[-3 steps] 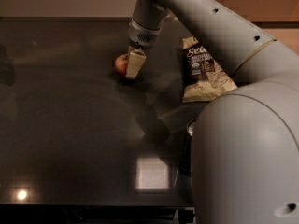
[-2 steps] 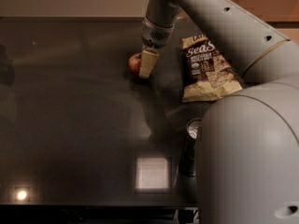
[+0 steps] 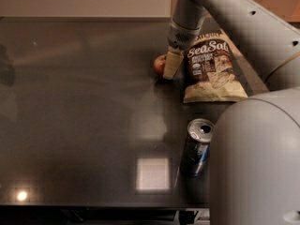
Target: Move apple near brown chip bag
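Note:
The small red apple sits low at the dark table top, just left of the brown chip bag, which lies flat with white "Sea Salt" lettering. My gripper reaches down from the arm above and is opening at the apple. One tan finger covers the apple's right side. The apple is a short gap from the bag's left edge.
A silver-blue drink can stands upright in front of the bag, near the robot's grey body at the lower right. The dark glossy table stretches to the left. The arm crosses the upper right.
The gripper has moved to the right with the apple, bringing it from the table's middle to just beside the bag's left edge.

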{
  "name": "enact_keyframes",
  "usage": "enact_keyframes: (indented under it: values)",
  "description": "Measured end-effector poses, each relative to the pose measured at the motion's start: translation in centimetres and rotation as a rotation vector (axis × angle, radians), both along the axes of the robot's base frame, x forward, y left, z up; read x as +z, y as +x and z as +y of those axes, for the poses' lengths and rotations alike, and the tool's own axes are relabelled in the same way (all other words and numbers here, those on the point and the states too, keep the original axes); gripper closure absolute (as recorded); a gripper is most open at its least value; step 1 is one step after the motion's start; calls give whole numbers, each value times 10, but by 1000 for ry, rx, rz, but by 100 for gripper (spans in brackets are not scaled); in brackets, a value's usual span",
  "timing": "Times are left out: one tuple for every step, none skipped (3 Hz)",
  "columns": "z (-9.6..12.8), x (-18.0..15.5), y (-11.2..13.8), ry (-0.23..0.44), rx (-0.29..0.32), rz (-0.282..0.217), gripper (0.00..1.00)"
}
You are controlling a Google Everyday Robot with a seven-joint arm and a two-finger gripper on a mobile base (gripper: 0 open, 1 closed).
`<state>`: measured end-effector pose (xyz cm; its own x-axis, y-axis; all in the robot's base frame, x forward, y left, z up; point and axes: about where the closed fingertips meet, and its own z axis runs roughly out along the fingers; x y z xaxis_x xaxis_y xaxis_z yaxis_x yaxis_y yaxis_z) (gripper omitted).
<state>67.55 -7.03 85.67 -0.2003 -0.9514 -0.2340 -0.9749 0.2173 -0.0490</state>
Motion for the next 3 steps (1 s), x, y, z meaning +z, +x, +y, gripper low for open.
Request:
enact_keyframes:
  values:
    - [-26,-2,-1,3,-53,6,59]
    - [-39,-5,-3,11,-78,14,36]
    - [-46,-6,-4,26,-91,17,13]
